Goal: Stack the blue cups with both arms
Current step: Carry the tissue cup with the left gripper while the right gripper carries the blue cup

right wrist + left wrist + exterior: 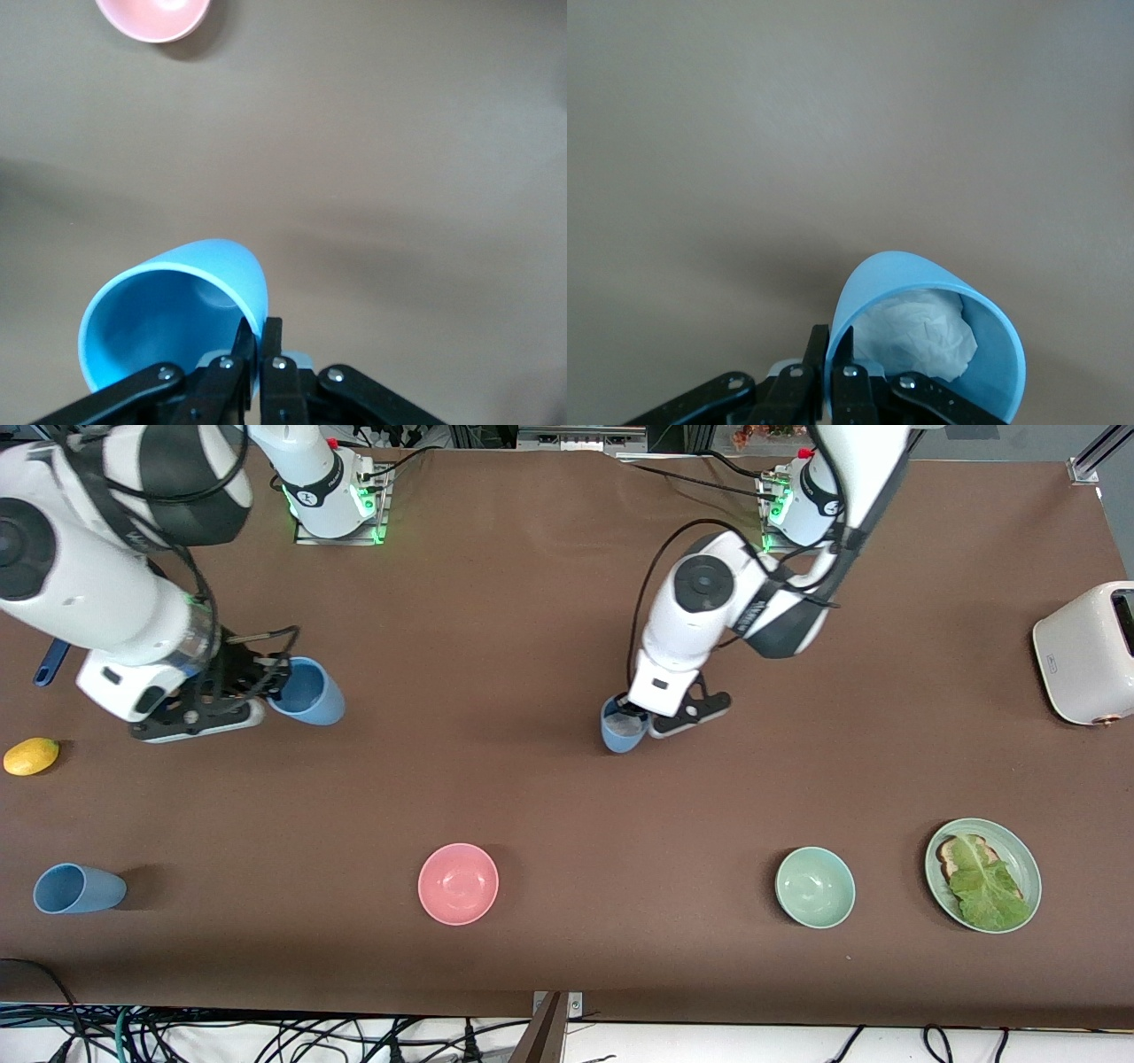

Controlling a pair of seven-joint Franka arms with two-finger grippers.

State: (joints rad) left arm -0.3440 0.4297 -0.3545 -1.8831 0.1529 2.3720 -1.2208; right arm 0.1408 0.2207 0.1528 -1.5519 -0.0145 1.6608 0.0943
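My right gripper (266, 684) is shut on the rim of a light-blue cup (308, 693), held tilted over the table toward the right arm's end; in the right wrist view (262, 329) one finger is inside this empty cup (168, 328) and one outside. My left gripper (631, 710) is shut on the rim of another blue cup (620, 731) over the table's middle; in the left wrist view (835, 341) this cup (992, 354) has crumpled white paper (917, 332) inside. A third blue cup (78, 888) stands upright near the front edge at the right arm's end.
A pink bowl (458, 883) and a pale green bowl (815, 887) sit near the front edge. A green plate (1019, 850) holds toast and lettuce. A white toaster (1085, 651) stands at the left arm's end. A yellow lemon (31, 755) lies at the right arm's end.
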